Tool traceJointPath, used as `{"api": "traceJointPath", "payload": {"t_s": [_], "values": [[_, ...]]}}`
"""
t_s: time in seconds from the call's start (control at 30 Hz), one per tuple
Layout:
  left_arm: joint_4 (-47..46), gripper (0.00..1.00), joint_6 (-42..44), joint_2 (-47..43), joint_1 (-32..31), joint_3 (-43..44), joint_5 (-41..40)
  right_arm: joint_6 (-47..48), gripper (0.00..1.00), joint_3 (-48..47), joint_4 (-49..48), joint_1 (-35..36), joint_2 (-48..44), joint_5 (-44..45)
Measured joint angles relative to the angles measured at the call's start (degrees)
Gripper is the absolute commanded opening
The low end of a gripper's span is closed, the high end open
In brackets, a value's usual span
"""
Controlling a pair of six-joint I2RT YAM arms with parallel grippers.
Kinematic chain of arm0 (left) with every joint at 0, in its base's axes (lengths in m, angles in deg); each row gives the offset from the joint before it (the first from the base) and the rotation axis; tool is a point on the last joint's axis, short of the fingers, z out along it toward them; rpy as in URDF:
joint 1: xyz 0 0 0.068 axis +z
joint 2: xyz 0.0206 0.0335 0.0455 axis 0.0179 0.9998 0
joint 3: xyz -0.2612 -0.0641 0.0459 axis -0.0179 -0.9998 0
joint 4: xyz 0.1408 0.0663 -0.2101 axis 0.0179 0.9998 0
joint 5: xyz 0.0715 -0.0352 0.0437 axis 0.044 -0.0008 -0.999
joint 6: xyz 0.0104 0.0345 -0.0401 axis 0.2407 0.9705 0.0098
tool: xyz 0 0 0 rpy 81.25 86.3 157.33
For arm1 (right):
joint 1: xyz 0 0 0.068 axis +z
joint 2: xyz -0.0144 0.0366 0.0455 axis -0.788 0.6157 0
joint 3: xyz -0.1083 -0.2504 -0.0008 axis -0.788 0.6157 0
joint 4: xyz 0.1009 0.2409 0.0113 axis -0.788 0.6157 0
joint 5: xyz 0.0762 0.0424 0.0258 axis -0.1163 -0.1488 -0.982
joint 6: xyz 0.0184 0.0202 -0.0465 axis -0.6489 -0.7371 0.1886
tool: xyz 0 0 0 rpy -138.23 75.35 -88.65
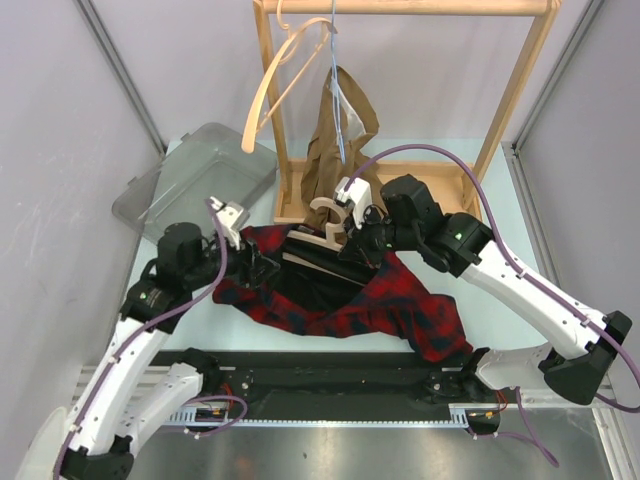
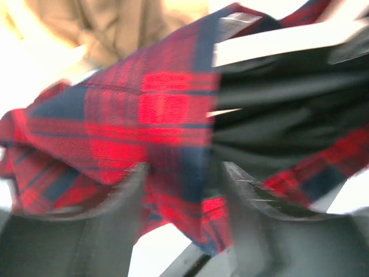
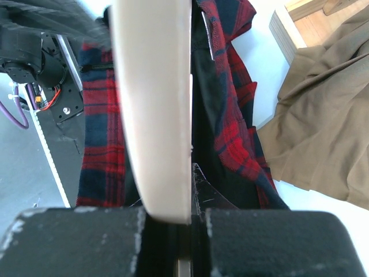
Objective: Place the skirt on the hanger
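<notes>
The red and navy plaid skirt with a black lining is held up over the table between the arms. A cream wooden hanger sits at its open waist. My right gripper is shut on the hanger, which fills the right wrist view with plaid cloth behind it. My left gripper is closing on the skirt's left waist edge; its fingers are around the plaid cloth, and the hanger's pale bar lies just beyond.
A wooden rack stands at the back with an empty pale hanger and a brown garment on it. A clear plastic bin sits at the back left. A black rail runs along the near edge.
</notes>
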Motion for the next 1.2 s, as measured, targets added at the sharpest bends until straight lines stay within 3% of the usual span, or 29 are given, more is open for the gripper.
{"api": "traceJointPath", "payload": {"t_s": [0.03, 0.1, 0.13, 0.17, 0.37, 0.6, 0.97, 1.2], "values": [[0.7, 0.28, 0.3, 0.9, -1.0, 0.1, -2.8, 0.0, 0.0, 0.0, 0.0, 0.0, 0.0, 0.0], [2.5, 0.18, 0.8, 2.6, -1.9, 1.0, -7.8, 0.0, 0.0, 0.0, 0.0, 0.0, 0.0, 0.1], [3.4, 0.04, 0.9, 3.7, -1.9, 1.9, -10.1, 0.0, 0.0, 0.0, 0.0, 0.2, 0.1, 0.2], [4.2, 0.0, 1.2, 4.5, -2.0, 2.9, -12.4, 0.0, 0.0, 0.0, 0.0, 0.3, 0.1, 0.5], [8.5, 0.0, 2.2, 7.5, -2.1, 13.3, -23.6, 0.5, 0.0, 0.0, 0.1, 3.0, 0.3, 2.6], [11.8, 0.0, 3.8, 11.4, -2.1, 25.9, -26.9, 1.1, 0.0, 0.0, 0.2, 7.0, 0.6, 5.0], [13.8, 0.0, 4.2, 13.6, -2.2, 26.6, -32.7, 1.9, 0.0, 0.0, 0.7, 7.4, -0.5, 7.7], [13.6, 0.0, 4.2, 13.5, -2.2, 26.6, -33.1, 2.0, 0.0, 0.0, 0.0, 6.7, -3.7, 5.1]]}}
